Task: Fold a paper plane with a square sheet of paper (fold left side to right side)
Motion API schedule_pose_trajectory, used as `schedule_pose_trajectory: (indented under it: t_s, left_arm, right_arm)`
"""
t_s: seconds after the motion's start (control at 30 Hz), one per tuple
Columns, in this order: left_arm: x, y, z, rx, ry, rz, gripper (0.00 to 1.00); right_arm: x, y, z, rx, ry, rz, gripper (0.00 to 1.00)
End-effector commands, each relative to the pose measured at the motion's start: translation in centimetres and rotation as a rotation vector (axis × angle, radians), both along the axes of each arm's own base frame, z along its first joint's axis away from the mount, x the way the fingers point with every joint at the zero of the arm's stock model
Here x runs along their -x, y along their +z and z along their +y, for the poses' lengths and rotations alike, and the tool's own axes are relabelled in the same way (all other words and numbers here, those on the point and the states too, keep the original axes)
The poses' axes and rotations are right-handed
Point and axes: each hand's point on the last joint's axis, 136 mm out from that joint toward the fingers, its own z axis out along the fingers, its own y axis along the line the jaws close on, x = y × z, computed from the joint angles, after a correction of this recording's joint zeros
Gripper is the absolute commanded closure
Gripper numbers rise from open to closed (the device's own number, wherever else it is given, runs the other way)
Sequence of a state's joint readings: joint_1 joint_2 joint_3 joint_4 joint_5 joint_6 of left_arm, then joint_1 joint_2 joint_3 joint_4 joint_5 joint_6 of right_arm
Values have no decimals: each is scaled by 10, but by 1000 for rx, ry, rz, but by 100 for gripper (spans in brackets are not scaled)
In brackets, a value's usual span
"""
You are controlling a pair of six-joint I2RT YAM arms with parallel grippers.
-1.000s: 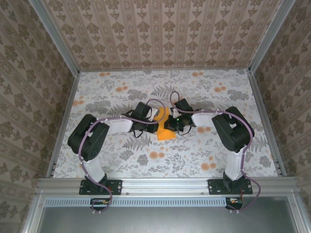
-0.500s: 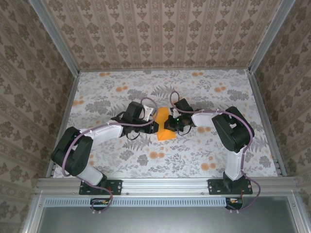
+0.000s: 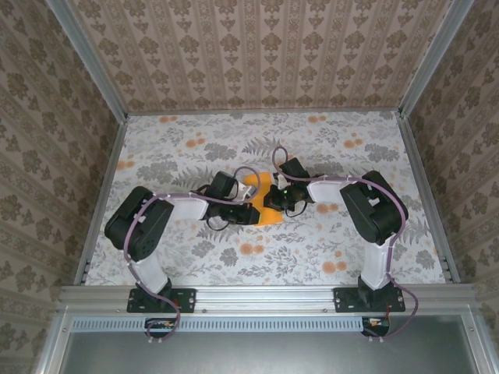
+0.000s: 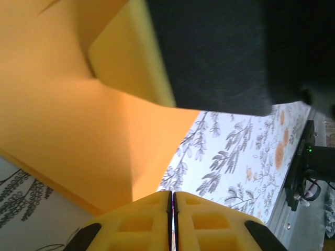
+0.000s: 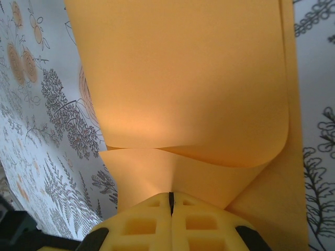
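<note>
Orange, bright orange: the square sheet of paper (image 3: 267,214) sits squeezed between my two claws, mid-table. And there's movement! Half a second ago my left arm was stretched out wide. Now its elbow is tucked back in and my left claw (image 4: 172,196) has swung low over the sheet's left part, nose to nose with my right claw (image 5: 170,197).

Left pads are almost together, with paper running right up to their tips. Whether an edge is caught between them, I cannot tell. Right pads are pressed together, and the layers seem to funnel straight into their seam, so that one looks like a pinch on the sheet.

Just ahead of the right claw a flap curls over, rounded rather than flat. My read is that the left side has come across, but the crease is not yet pressed down.

Containers? No tray or box in this job. The sheet lies straight on the floral table cover (image 3: 195,148).
</note>
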State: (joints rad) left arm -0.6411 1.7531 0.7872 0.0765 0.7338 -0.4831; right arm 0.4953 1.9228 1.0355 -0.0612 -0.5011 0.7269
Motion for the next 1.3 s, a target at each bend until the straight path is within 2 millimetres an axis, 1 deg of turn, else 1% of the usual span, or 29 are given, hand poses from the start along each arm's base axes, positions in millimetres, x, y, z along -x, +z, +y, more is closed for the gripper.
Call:
schedule_pose_trajectory:
  t_s: [0.0,0.07,0.4,0.77,1.1,1.27]
  left_arm:
    - [-6,0,-5,2,0,-12,89]
    - [-6,-5,-3,-15,8,-10,90]
    - [-1,-15,5,-57,20,0,91]
    - [12,-26,13,-112,8,28,93]
    - [23,-27,21,-127,17,47,96]
    - [28,-21,25,-115,29,40,98]
  right_arm:
    - [13,-20,-12,87,4,61,100]
    - [13,-20,-13,88,4,61,100]
    - [12,-20,-13,94,7,62,100]
    - [12,-19,-14,102,11,61,100]
    - [12,-19,-14,106,12,61,100]
    - [11,-19,-14,105,11,60,100]
